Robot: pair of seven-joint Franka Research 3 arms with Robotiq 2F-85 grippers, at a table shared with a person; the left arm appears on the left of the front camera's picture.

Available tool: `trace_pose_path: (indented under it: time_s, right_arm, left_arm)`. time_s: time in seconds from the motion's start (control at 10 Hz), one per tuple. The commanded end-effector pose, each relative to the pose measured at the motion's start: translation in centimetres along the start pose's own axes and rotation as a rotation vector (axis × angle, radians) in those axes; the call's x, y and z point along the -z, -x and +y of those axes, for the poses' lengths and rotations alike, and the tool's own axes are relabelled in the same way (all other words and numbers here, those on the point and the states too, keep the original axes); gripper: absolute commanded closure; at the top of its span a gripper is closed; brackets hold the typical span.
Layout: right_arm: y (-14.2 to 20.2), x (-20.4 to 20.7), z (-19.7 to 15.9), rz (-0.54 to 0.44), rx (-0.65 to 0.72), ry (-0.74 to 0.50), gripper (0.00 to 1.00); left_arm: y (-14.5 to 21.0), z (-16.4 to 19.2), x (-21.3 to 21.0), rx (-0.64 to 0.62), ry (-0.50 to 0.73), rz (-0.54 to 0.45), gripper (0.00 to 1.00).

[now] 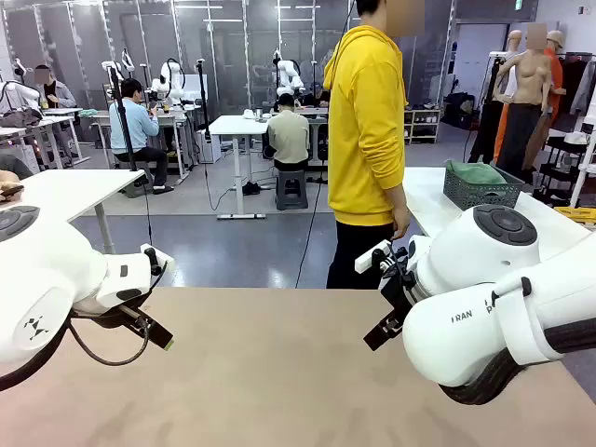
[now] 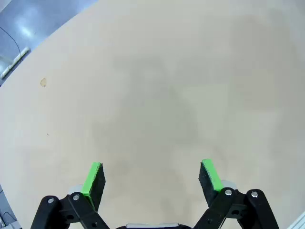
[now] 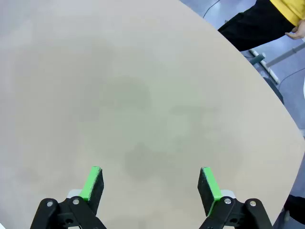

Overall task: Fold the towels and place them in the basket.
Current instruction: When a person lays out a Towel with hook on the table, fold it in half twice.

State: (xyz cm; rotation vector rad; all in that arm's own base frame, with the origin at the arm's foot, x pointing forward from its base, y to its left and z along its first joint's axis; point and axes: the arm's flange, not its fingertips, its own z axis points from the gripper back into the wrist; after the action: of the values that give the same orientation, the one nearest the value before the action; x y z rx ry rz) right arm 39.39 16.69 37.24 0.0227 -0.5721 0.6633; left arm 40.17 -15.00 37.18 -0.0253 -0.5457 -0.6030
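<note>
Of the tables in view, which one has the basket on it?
The white table on the right, beside the person in yellow, not the tan table in front; the grey basket sits there with a green towel in it.

There's the basket (image 1: 480, 197), dark grey with open lattice sides, sitting upright on the white table (image 1: 431, 210) off to the right at the far side. A green towel (image 1: 475, 173) lies inside it, a soft mound rising just above the rim.
</note>
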Motion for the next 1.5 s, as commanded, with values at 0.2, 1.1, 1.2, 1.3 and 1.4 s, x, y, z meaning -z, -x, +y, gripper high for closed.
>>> trace_pose_path:
  time_s: [0.2, 1.1, 1.2, 1.3, 1.4]
  right_arm:
    - [0.0, 0.0, 0.0, 0.000, 0.000, 0.000, 0.00]
    - [-3.3, -6.0, -3.0, -0.087, -0.026, -0.012, 0.00]
    - [-4.0, -7.6, -4.3, -0.072, -0.024, -0.040, 0.00]
    - [-4.4, -9.1, -5.5, -0.032, -0.032, -0.052, 0.00]
    - [-4.4, -10.5, -6.7, -0.008, -0.030, -0.080, 0.00]
  left_arm:
    - [0.0, -0.1, 0.0, 0.001, 0.000, 0.000, 0.00]
    - [-2.3, 0.9, -3.4, 0.076, -0.040, 0.009, 0.00]
    - [-3.0, 1.7, -5.2, 0.070, 0.001, 0.001, 0.00]
    - [-3.4, 2.4, -7.3, 0.056, 0.030, -0.019, 0.00]
    - [-3.5, 3.0, -9.5, 0.045, 0.039, -0.018, 0.00]
